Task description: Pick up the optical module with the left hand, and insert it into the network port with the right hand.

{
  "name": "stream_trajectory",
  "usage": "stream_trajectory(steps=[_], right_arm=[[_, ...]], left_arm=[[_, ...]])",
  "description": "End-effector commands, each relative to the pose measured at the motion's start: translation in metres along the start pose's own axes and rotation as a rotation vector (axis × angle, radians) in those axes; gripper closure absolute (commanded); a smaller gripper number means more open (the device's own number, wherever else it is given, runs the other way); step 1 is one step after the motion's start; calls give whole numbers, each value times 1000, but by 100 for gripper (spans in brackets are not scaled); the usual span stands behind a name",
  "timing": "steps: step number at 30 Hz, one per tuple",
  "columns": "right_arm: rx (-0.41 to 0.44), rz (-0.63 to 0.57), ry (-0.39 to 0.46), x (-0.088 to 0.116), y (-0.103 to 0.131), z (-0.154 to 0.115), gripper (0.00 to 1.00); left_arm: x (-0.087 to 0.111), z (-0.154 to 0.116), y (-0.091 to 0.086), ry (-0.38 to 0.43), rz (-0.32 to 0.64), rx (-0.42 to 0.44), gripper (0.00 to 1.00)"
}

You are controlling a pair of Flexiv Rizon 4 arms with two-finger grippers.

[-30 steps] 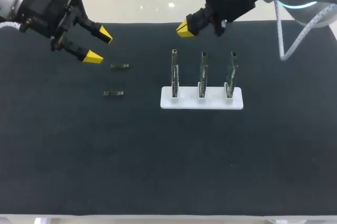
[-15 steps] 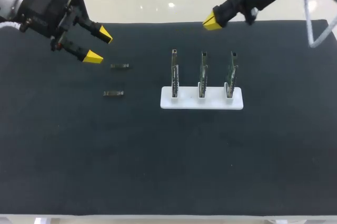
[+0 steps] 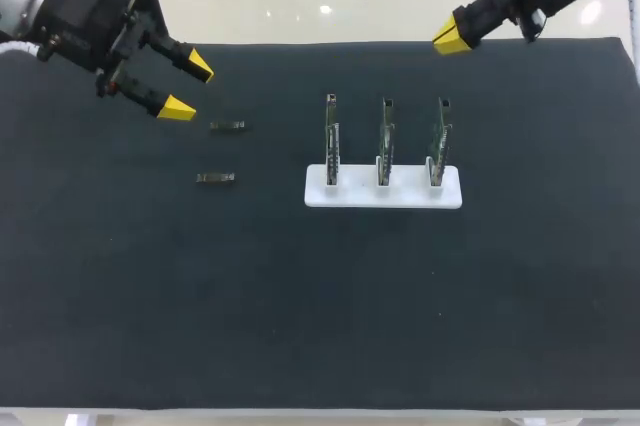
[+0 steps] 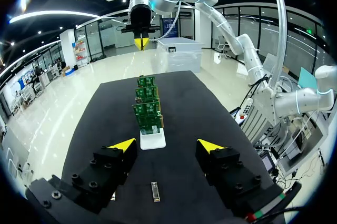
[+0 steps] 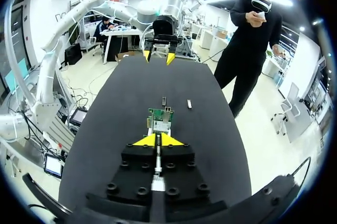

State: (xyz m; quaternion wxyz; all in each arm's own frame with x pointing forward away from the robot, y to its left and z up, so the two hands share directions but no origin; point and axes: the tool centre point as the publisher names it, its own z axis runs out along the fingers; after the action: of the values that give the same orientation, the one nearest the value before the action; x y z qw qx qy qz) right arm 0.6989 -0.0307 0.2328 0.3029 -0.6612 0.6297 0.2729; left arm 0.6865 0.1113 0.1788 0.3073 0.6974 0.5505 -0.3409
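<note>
Pickup and insertion are done, I judge. One module [image 3: 228, 126] lies on the mat [image 3: 320, 306] just ahead of my left gripper [image 3: 189, 88], fingers apart and empty; a second module [image 3: 215, 178] lies nearby. My right gripper [image 3: 452, 39], tips closed on nothing, hangs beyond the boards [image 3: 385, 136]. Only its withdrawal and opening remain.

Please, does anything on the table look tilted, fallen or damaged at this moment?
Nothing stands out. The three circuit boards stand upright in the white holder. The far optical module and the near optical module lie flat on the black mat, apart from each other.
</note>
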Motion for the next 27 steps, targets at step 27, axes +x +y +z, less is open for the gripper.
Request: stream_trajectory(steps=[27], right_arm=[[1,0,-1,0,0,1,0]], left_arm=[[14,-5,-2,38,-20,-7,0]])
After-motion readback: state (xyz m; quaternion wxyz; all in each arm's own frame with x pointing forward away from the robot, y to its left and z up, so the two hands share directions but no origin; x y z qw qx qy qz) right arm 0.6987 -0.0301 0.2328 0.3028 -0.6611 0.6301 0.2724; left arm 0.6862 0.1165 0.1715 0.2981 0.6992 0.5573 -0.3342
